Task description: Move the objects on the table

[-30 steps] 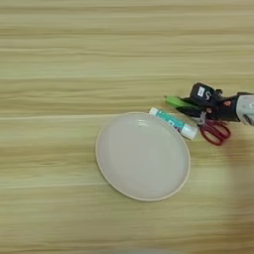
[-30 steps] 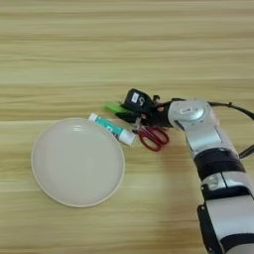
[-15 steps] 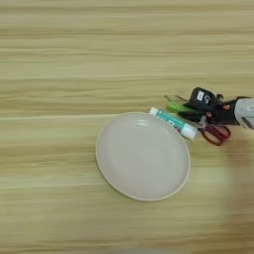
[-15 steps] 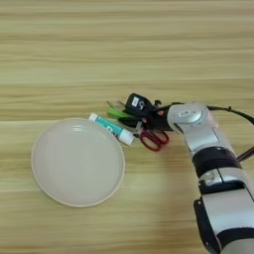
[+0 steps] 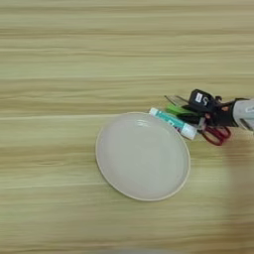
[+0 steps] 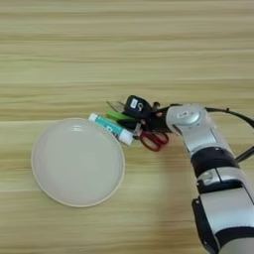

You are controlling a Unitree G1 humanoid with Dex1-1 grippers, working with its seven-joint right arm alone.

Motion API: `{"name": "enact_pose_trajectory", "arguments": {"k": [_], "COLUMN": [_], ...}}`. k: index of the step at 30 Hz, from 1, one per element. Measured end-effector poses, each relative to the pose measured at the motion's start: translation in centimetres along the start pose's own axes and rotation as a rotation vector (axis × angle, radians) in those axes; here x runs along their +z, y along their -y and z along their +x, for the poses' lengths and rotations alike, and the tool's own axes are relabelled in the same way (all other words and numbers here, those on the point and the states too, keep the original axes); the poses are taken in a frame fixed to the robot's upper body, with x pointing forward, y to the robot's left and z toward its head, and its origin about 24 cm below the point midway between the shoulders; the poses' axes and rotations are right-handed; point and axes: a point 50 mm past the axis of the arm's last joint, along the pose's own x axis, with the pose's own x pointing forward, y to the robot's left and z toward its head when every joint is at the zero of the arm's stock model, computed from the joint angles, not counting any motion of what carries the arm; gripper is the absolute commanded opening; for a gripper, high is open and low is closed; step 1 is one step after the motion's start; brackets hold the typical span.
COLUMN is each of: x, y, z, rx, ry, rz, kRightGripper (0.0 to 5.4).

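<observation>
Since a second ago your tool (image 6: 130,115) has crept slightly toward the plate (image 6: 49,188), deeper into the cluster at the plate's far-right rim. That cluster holds a green block (image 6: 117,116), a white-and-teal tube (image 6: 111,128) running diagonally off the rim, and red-handled scissors (image 6: 155,141) behind it. Your silver forearm (image 6: 191,124) reaches in from beyond the scissors, low over the counter (image 5: 59,59). I cannot tell the finger spread.
</observation>
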Motion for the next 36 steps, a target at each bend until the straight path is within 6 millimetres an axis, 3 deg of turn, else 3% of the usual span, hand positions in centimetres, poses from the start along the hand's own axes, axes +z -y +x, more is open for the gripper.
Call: {"name": "enact_pose_trajectory", "arguments": {"k": [1,21,36], "x": [0.0,0.5,2.2], "y": [0.0,0.1,1.1], "z": [0.0,0.1,-0.6], "rx": [0.001,-0.009,-0.061], "ry": [0.000,0.020,0.096], "rz": [-0.001,-0.018,-0.062], "kRightGripper": [1.05,2.99,4.42]}}
